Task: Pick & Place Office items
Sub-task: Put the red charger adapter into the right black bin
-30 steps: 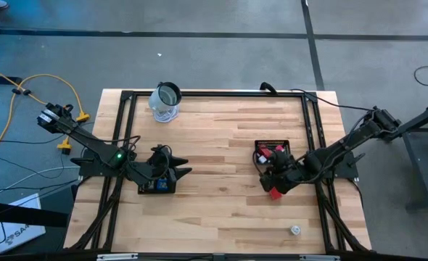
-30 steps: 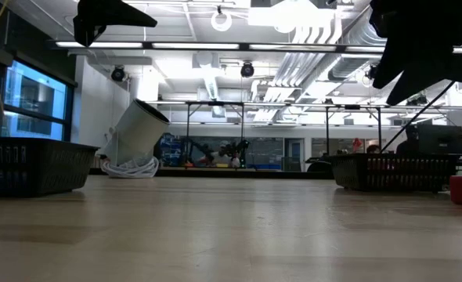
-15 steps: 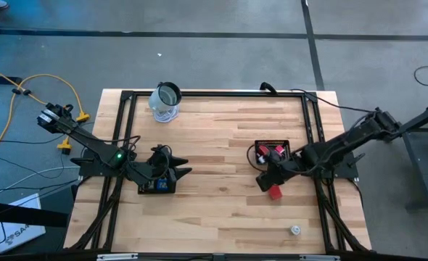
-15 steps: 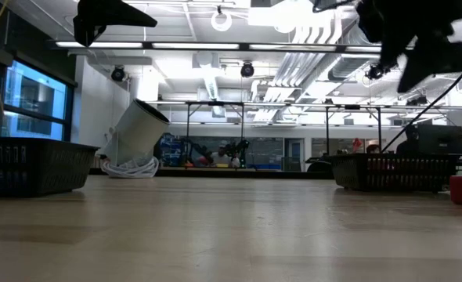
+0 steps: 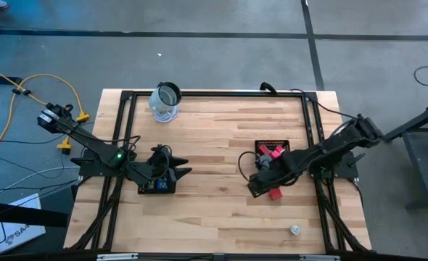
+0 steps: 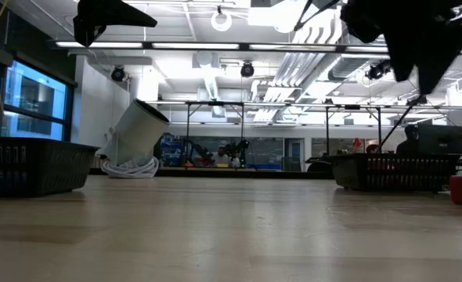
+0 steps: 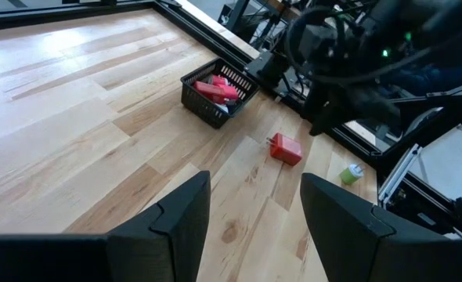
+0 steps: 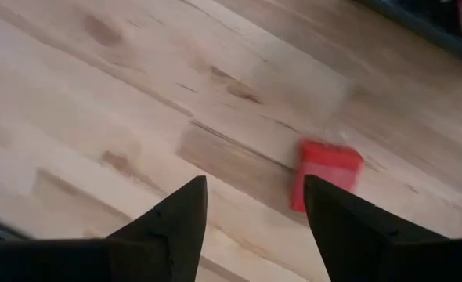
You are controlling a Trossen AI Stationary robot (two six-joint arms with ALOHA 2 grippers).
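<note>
A: Hovering over the desk [image 5: 214,138], the right tool [image 5: 252,186] is hanging just beside the red block [image 5: 275,193], which is lying loose on the wood.

B: Which way is the block lying from it?

A: On the high view, at about four o'clock from the tool tip, nearly touching, and at six o'clock from the right tray [image 5: 273,151]. The right arm is far nearer; the left tool [image 5: 176,172] is waiting over the left tray [image 5: 157,186], well apart at nine o'clock.

B: Long axis?

A: I am judging it nearly square in the right wrist view, red block [image 8: 328,179], so turning matters little. It is sitting ahead of the fingers [image 8: 176,223], off toward one of them rather than centred in the gap.

B: And the fingers?

A: They are standing apart, partly spread, holding nothing and touching nothing. The left tool's are likewise parted and empty.

B: Next move?

A: Probably shifting toward four o'clock to centre, then dropping. A whitish round piece [image 5: 295,230] is sitting loose at five o'clock.
</note>
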